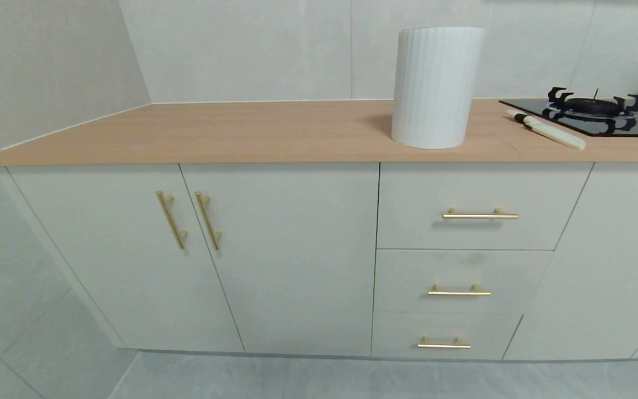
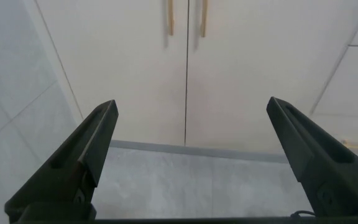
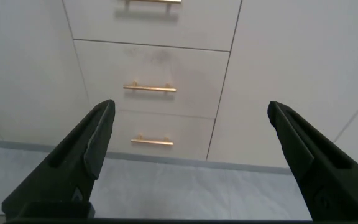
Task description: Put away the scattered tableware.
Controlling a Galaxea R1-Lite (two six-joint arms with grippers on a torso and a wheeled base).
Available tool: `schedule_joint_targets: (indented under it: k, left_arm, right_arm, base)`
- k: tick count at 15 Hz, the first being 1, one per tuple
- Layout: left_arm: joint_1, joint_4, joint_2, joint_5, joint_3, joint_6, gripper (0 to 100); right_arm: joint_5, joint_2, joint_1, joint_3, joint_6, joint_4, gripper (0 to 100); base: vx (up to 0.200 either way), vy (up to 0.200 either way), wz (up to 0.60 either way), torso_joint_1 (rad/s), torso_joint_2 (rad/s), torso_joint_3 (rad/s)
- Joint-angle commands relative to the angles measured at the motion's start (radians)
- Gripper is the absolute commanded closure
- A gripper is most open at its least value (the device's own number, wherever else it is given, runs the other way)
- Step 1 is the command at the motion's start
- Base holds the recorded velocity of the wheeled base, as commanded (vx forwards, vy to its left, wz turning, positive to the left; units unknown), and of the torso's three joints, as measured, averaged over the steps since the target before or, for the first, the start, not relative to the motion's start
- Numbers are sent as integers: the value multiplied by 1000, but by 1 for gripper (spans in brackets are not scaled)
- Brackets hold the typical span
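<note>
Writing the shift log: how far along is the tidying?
Done: nothing that shows. In hand: nothing. The left gripper and right gripper are open and empty, low in front of the cabinet. Left: the knife lies on the counter by the stove, near the white canister, and the drawers are shut.

The counter (image 1: 241,133) is tan wood grain, the vertically ribbed canister (image 1: 435,88) plain white, the knife (image 1: 551,132) cream with a black band, the hob (image 1: 590,125) glossy black, the cabinet fronts (image 1: 297,249) off-white with gold handles (image 1: 479,215), the floor (image 1: 352,379) pale grey tile.
</note>
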Motion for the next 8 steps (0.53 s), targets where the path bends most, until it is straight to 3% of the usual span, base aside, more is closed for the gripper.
schedule_joint_targets:
  k: [1, 8]
  left_arm:
    - [0, -1, 0, 0, 0, 0, 0]
    - [0, 0, 0, 0, 0, 0, 0]
  right_arm:
    - [0, 3, 0, 0, 0, -1, 0]
    - [0, 3, 0, 0, 0, -1, 0]
  base:
    - [200, 0, 0, -7, 7, -2]
    - [200, 0, 0, 4, 2, 2]
